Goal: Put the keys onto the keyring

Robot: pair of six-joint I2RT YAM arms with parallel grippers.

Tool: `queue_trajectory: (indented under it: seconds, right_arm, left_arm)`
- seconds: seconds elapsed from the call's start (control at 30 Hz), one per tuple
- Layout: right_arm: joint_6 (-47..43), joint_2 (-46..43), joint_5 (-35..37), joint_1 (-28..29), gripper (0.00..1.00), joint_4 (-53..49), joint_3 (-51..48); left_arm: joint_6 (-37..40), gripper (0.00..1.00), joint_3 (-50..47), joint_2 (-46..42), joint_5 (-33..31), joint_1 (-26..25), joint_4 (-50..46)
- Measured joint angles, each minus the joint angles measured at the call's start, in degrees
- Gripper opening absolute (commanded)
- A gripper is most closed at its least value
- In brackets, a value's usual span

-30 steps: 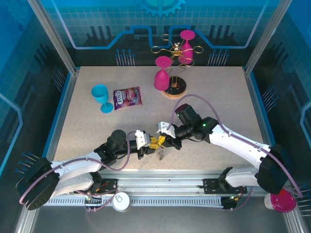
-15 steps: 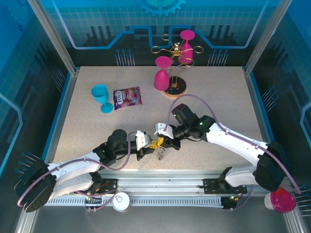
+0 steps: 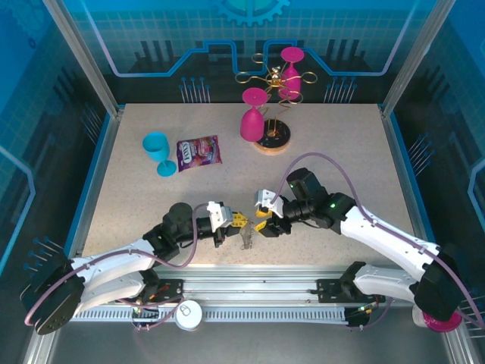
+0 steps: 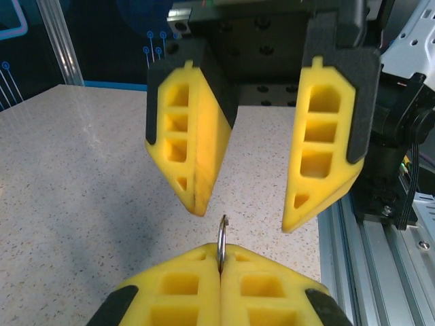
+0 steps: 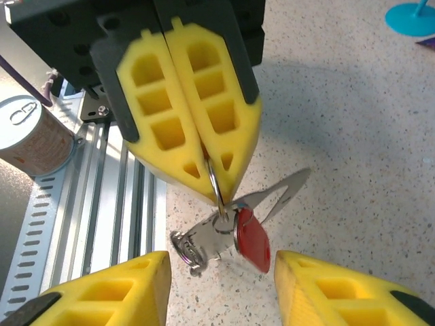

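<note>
1. The speckled table (image 3: 151,205) carries most things. From the top view, my two arms meet near its front edge.
2. The top view alone gives me the whole back of the table. A gold wire rack (image 3: 267,76) stands there with one pink glass (image 3: 291,57) hung on it, and a second pink glass (image 3: 251,115) stands bowl-down just beside the rack's round base.
3. A blue glass (image 3: 158,150) and a purple snack bag (image 3: 198,152) sit near each other at the left.
4. A can (image 5: 34,139) stands on the rail off the table's front edge. My right wrist view shows its top sealed, pull-tab in place.
5. My right claw (image 4: 246,214) is spread wide and grips nothing. My left wrist view faces its two yellow fingers (image 4: 194,136) head-on.
6. My left claw (image 5: 216,193) is pressed together on a thin wire ring (image 5: 213,178).
7. The grey keyring (image 5: 198,246) dangles from that ring, low over the table between my claws. I cannot tell whether it touches the surface.
8. The red-headed key (image 5: 251,239) hangs beside it. My left wrist view catches just the ring's top edge.
</note>
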Motion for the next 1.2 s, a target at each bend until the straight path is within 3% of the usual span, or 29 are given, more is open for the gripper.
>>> queue_trajectory:
  seconds: [0.73, 0.87, 1.03, 1.2]
  right_arm:
    - [3.1, 4.7, 3.3, 2.0, 0.44, 8.9, -3.0]
    - [3.8, 5.3, 3.7, 2.1, 0.35, 10.9, -3.2]
    - [4.3, 6.0, 4.3, 2.3, 0.09, 12.5, -3.4]
    - [3.3, 5.1, 6.8, 2.3, 0.01, 10.7, -3.3]
  left_arm:
    - [-1.5, 0.0, -0.4, 0.1, -0.9, 0.0, 2.0]
    - [-1.5, 0.0, -0.4, 0.1, -1.0, 0.0, 2.0]
    - [-1.5, 0.0, -0.4, 0.1, -1.3, 0.0, 1.9]
    - [-1.4, 0.0, -0.4, -0.6, -3.2, 0.0, 0.1]
